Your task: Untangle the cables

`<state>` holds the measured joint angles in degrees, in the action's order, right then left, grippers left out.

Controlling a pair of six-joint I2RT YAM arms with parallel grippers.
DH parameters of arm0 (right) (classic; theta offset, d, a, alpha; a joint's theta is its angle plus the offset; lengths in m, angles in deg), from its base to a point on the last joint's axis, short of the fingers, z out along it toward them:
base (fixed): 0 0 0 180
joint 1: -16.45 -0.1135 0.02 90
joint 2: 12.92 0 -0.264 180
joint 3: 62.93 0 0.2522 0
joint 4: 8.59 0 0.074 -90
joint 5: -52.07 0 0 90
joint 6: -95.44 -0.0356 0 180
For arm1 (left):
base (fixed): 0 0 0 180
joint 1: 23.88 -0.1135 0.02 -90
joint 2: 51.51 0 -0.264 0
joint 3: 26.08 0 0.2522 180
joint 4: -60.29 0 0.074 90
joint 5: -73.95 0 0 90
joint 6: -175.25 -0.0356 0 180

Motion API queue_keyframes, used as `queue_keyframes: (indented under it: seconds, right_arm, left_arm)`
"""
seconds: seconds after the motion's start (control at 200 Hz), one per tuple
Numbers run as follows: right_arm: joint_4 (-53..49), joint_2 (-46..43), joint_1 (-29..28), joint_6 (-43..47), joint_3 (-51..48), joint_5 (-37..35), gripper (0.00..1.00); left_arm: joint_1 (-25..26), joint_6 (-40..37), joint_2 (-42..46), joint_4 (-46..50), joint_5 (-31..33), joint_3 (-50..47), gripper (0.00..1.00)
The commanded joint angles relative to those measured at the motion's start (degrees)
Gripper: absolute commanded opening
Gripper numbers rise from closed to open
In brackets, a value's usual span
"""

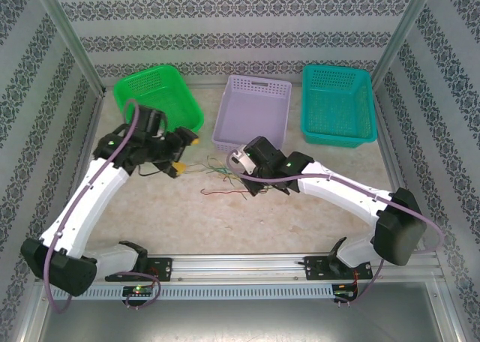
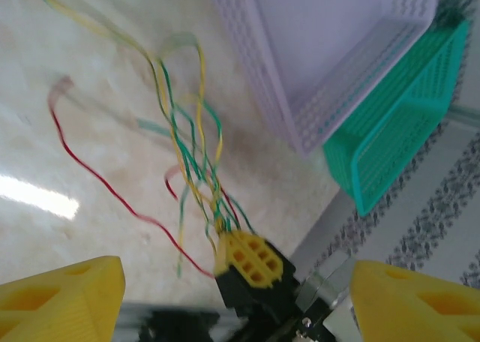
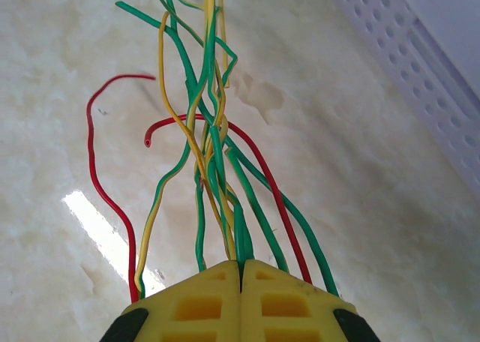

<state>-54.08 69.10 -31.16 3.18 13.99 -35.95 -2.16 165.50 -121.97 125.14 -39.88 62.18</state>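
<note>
Yellow fingertips of the right claw are pressed together with no gap. They pinch the cables at one end: green, yellow and red strands leave the tips as one twisted bunch. From this claw the bunch runs to the left over the table, toward the left claw. Its long axis therefore lies about on the line between the two claws, just in front of the purple basket. The far ends spread loose, and one red strand curls away to the near side.

Left claw stands wide open with nothing in it and faces the bunch from the other end. It is the free one, so I judge it should take a single strand and pull to the left or to the near side. On the far side the basket wall is near the cables, so the room is small; toward the near edge the table is more open. The strands cross many times near the pinch, so a pull there may tighten the knot
</note>
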Motion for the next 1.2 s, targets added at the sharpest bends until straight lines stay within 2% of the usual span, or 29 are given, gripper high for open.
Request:
queue_keyframes:
  seconds: [0.0,0.17,0.31,0.38,0.45,0.53,0.6,0.629,0.694,0.754,0.844,0.904,0.989,1.064,1.194]
  right_arm:
    - [3.9,-0.5,-1.0,2.2,2.4,-0.8,0.0]
    - [4.7,-1.1,-2.1,3.4,3.0,1.8,0.0]
    - [5.9,-3.1,-2.8,2.9,1.5,3.6,0.0]
    - [6.1,-3.9,-2.9,2.7,1.1,4.8,0.0]
    - [6.3,-4.7,-3.0,2.6,0.8,5.7,0.0]
    - [6.4,-5.7,-2.8,2.4,0.8,6.5,0.0]
    - [6.4,-6.4,-2.7,2.3,0.8,7.7,0.0]
    - [5.9,-6.6,-2.4,1.9,0.9,7.9,0.0]
    - [5.0,-7.1,-1.0,-0.6,1.4,7.9,0.0]
    - [4.4,-8.5,1.7,-5.3,1.5,7.9,0.14]
    - [4.4,-12.8,7.6,-14.3,0.8,9.7,0.41]
    - [5.2,-16.4,12.0,-21.3,-0.7,11.9,0.5]
    - [6.8,-21.4,17.3,-29.3,-4.3,16.0,0.54]
    - [6.0,-25.2,20.6,-35.5,-7.4,16.6,0.56]
    - [5.1,-28.2,27.1,-49.5,-13.8,24.8,0.46]
  left_arm:
    - [5.5,13.1,-3.4,-5.7,-0.1,-2.9,0.81]
    - [7.7,18.2,-7.2,-13.0,0.9,-7.9,0.82]
    - [7.7,17.0,-12.1,-16.2,0.6,-6.9,0.81]
    - [7.8,15.2,-14.1,-15.5,0.1,-6.3,0.76]
    - [7.9,14.4,-14.8,-15.9,-0.1,-7.3,0.65]
    - [7.9,13.9,-14.8,-16.1,0.2,-8.6,0.46]
    - [7.9,14.0,-14.1,-16.3,1.2,-9.7,0.09]
    - [7.9,14.1,-13.6,-16.4,1.8,-9.9,0.0]
    - [7.9,14.2,-12.9,-16.3,2.6,-9.9,0.0]
    - [7.9,14.6,-12.2,-16.5,3.5,-9.9,0.0]
    - [8.0,16.4,-10.5,-18.6,5.0,-11.1,0.0]
    - [8.0,18.0,-9.2,-19.9,6.4,-12.3,0.0]
    - [8.0,19.5,-8.1,-21.4,8.2,-13.4,0.0]
    - [7.9,19.7,-8.1,-21.8,8.3,-13.4,0.0]
    - [7.9,19.7,-8.5,-22.4,8.1,-13.5,0.0]
